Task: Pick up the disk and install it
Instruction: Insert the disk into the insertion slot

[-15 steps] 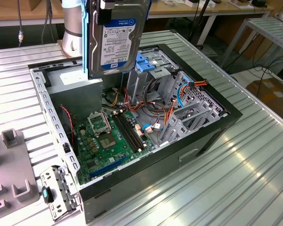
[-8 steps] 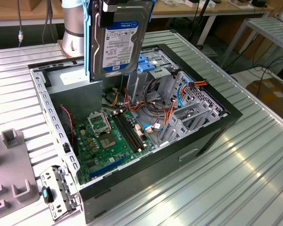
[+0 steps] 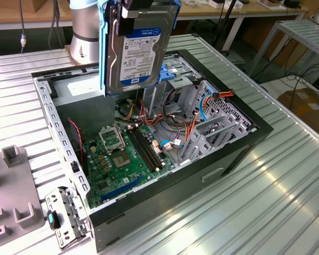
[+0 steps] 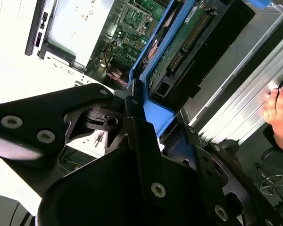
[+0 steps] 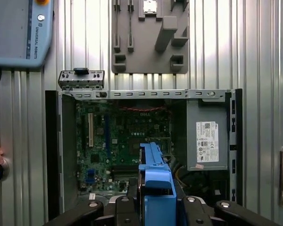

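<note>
The disk [image 3: 138,53], a stiff, fairly heavy, shock-sensitive metal drive, hangs upright over the open computer case [image 3: 223,159] and its motherboard [image 3: 122,159]. The end effector [image 4: 153,115] appears clenched on the blue carrier frame [image 3: 101,58], probably the safest hold, well clear of the exposed circuit side.
</note>
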You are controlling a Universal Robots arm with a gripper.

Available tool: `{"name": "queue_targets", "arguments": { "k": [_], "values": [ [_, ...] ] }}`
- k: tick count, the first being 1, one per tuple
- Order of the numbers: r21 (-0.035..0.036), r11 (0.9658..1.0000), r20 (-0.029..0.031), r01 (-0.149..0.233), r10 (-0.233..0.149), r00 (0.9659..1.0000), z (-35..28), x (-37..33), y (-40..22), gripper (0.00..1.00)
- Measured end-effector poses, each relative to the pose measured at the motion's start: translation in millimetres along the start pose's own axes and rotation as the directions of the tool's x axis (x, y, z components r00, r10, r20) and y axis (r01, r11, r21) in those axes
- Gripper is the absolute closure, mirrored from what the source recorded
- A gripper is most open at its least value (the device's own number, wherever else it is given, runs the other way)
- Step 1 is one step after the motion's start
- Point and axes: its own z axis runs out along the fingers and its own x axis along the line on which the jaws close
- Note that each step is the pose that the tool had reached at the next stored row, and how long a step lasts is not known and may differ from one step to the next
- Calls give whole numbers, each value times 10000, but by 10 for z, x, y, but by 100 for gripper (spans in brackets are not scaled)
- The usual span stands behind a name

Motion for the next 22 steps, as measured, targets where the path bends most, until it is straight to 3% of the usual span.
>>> {"name": "queue_targets", "arguments": {
  "k": [12, 22],
  "values": [
    [0, 10000, -7, 1, -1, 10000, 0, 6, -15, 63],
    [0, 10000, -7, -1, 1, 10000, 0, 2, -213, 63]
  ]
}}
